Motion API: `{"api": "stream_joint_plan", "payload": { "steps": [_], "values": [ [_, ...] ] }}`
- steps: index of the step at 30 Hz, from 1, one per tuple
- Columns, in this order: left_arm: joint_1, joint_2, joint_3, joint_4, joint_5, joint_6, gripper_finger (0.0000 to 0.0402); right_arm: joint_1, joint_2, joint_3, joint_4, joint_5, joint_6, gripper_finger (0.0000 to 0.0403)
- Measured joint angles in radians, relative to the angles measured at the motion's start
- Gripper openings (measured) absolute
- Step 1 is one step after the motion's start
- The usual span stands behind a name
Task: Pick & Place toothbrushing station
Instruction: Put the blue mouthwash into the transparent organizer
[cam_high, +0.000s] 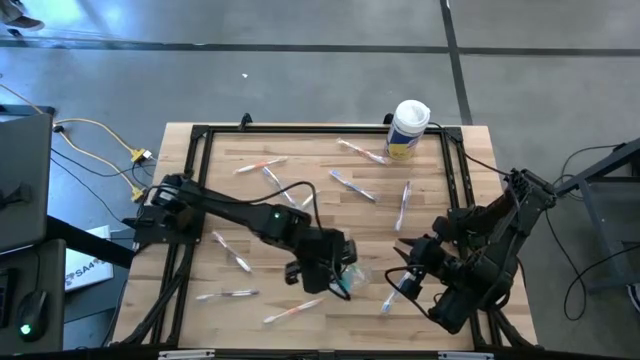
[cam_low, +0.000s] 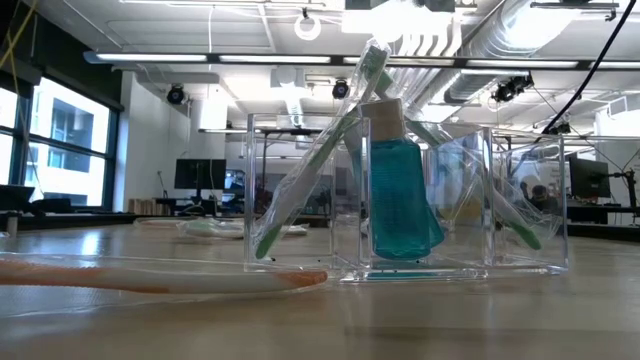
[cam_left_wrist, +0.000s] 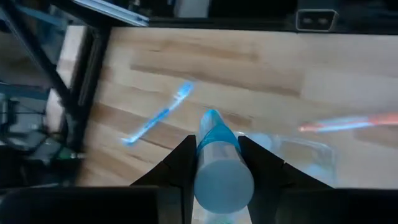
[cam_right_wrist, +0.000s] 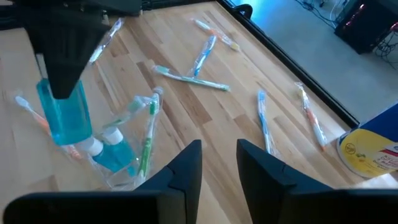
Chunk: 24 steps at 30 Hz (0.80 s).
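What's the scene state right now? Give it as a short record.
left gripper: shut on blue bottle, near the table's front middle
blue bottle position: held in the air above the clear organizer
organizer contents: green toothbrush leaning in a side compartment
right gripper: open, empty, beside the organizer
loose items: wrapped toothbrushes scattered over the table
other: white canister at the far edge
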Motion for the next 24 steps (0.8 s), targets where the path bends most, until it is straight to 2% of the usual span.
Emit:
{"api": "stream_joint_plan", "payload": {
  "steps": [6,10,24],
  "values": [
    [0.026,0.048,0.005,0.077,0.027,0.010,0.0091,0.001,0.000,0.000,-0.017,0.003,-0.002,0.0093],
    [0.034,0.073,0.003,0.076,0.053,0.005,0.0091,0.000,0.000,0.000,-0.019,0.002,-0.003,0.0093],
    [0.033,0.119,0.001,0.029,0.031,-0.060,0.0091,0.000,0.000,0.000,-0.020,-0.001,-0.021,0.0093]
  ]
}}
